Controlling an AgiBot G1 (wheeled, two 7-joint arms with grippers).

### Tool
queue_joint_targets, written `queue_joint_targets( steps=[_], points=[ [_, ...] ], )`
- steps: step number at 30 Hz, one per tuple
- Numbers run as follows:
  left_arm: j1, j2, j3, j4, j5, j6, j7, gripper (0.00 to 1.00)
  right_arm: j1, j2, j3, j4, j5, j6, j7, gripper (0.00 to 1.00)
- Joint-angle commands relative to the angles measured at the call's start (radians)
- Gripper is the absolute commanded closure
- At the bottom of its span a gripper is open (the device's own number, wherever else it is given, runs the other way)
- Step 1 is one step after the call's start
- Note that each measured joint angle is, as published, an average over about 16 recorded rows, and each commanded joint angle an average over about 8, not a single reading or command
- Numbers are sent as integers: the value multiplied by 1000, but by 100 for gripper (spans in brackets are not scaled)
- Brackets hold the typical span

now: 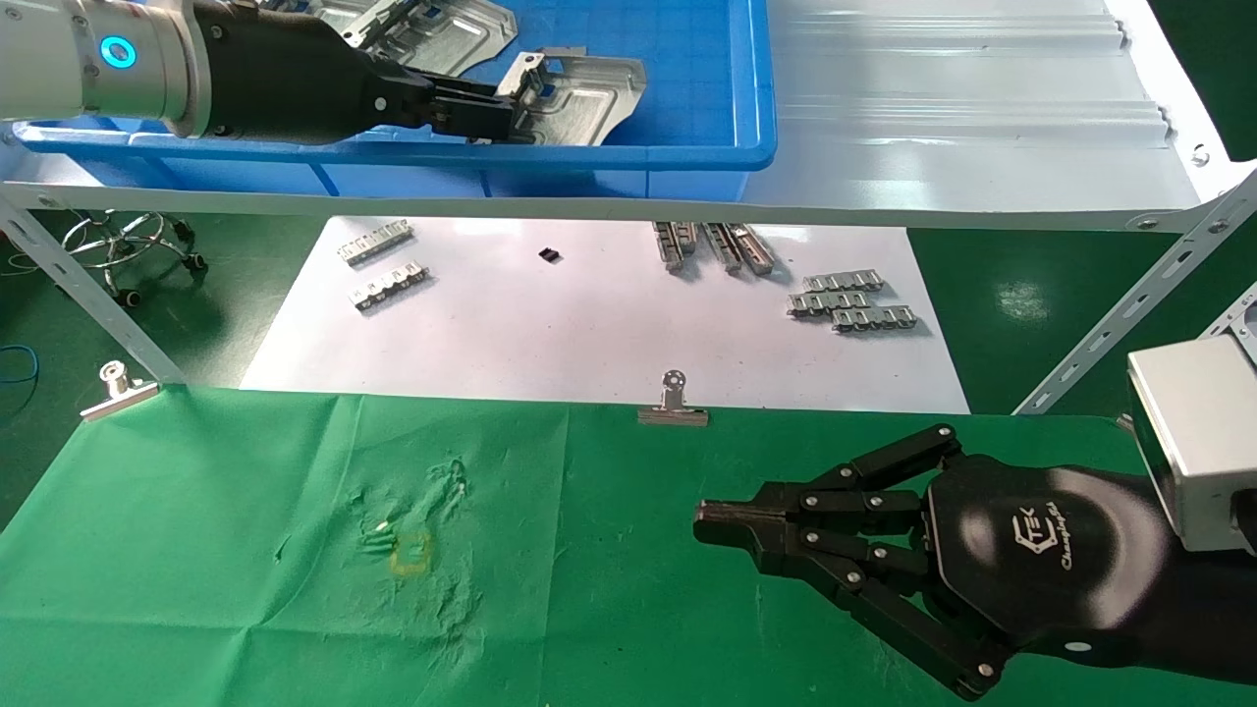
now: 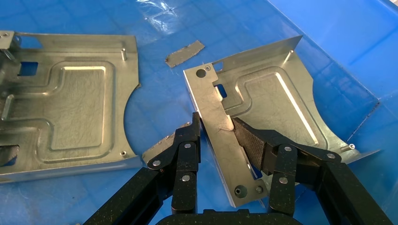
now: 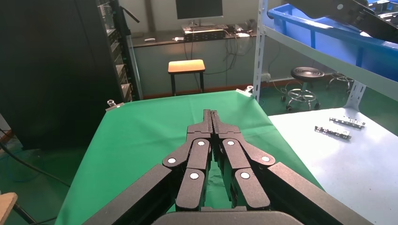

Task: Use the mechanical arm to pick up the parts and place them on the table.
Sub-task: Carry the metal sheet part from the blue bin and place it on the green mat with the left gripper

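Observation:
My left gripper (image 1: 496, 113) reaches into the blue bin (image 1: 687, 147) on the shelf. It is shut on the upturned flange of a silvery stamped part (image 1: 589, 93). In the left wrist view the gripper (image 2: 216, 126) has one fingertip (image 2: 195, 124) and one ribbed pad (image 2: 248, 140) pressing either side of that part (image 2: 272, 103). A second part (image 2: 80, 108) lies flat beside it in the bin (image 1: 422, 34). My right gripper (image 1: 712, 520) is shut and empty, low over the green table (image 1: 245, 550); it also shows in the right wrist view (image 3: 211, 115).
A white sheet (image 1: 589, 324) beyond the table holds several small toothed strips (image 1: 852, 304). Binder clips (image 1: 673, 403) sit on the cloth's far edge. A ribbed silvery shelf (image 1: 962, 108) and its slanted braces (image 1: 1129, 304) stand overhead. A grey tape slip (image 2: 184, 53) lies in the bin.

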Motion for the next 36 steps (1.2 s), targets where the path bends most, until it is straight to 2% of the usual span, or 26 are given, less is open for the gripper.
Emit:
queue_joint_targets(
  steps=[1, 7, 13, 26, 36],
  points=[
    [1, -3, -5, -2, -6, -2, 14, 100, 0, 0, 0, 0, 0, 0, 0, 100],
    [4, -17, -25, -21, -31, -11, 52, 100, 0, 0, 0, 0, 0, 0, 0, 100],
    [24, -49, -64, -80, -85, 0, 146, 100, 0, 0, 0, 0, 0, 0, 0, 100],
    [68, -155, -135, -150, -210, 151, 330, 100, 0, 0, 0, 0, 0, 0, 0, 100],
    [95, -188, -164, -165, -231, 118, 397, 100, 0, 0, 0, 0, 0, 0, 0, 100]
  ],
)
